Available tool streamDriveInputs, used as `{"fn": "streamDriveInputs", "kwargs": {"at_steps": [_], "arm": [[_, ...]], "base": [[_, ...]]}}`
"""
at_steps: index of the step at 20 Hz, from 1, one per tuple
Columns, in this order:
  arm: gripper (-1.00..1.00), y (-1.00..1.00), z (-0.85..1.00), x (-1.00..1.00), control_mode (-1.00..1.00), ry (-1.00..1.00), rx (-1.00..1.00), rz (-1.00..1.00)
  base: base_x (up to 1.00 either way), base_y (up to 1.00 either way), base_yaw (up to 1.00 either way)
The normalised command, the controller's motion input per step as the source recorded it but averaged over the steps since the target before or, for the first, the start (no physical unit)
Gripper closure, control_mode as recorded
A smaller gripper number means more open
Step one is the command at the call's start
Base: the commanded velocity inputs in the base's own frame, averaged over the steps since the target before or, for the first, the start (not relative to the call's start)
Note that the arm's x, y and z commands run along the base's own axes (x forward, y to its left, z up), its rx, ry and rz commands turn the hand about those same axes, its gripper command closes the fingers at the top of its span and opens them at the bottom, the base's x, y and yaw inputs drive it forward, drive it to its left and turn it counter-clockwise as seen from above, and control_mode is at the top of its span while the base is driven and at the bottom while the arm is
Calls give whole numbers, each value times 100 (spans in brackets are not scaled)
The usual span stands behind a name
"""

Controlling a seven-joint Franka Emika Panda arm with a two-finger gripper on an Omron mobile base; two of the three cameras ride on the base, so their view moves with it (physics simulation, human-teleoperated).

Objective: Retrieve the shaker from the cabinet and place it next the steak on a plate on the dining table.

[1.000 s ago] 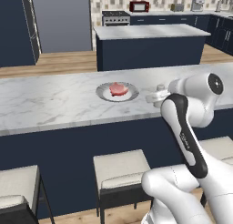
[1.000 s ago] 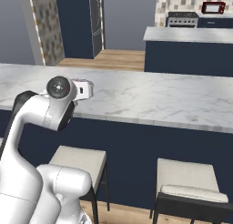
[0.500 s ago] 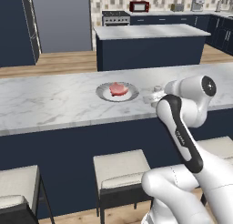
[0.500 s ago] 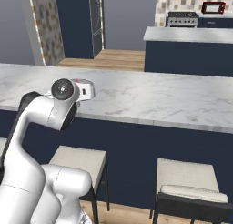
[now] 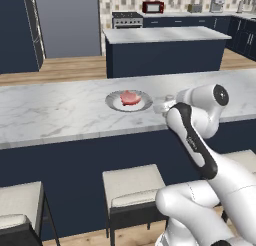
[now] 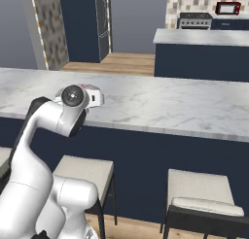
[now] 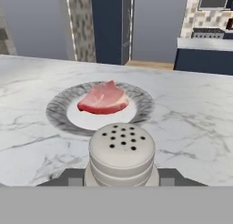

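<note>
1. The gripper (image 7: 122,182) is closed on the shaker (image 7: 121,155) — a pale cylinder whose rounded cap is dotted with small dark holes — held above the dining table (image 7: 191,123), just short of the plate (image 7: 98,110).
2. The plate is round, shallow and light grey, with a marbled rim; the steak (image 7: 103,99), an irregular reddish-pink slab, lies in its middle.
3. The table top is smooth white-grey marble on a dark navy base (image 5: 75,160), with pale cushioned stools (image 5: 135,187) standing in front of it.
4. Beyond stand a navy island (image 5: 165,52), a wood floor (image 5: 70,69) and a patterned tile wall (image 5: 117,1).
</note>
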Motion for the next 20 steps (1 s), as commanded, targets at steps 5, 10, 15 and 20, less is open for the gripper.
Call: {"fn": "streamDriveInputs", "kwargs": {"at_steps": [5, 10, 15, 20], "arm": [[100, 0, -16, 30, -100, 0, 0, 0], [100, 0, -18, 30, -100, 0, 0, 0], [100, 1, -19, 29, -100, 0, 0, 0], [100, 1, -20, 29, -100, 0, 0, 0]], "base": [[0, 0, 0], [0, 0, 0], [0, 0, 0], [0, 0, 0]]}}
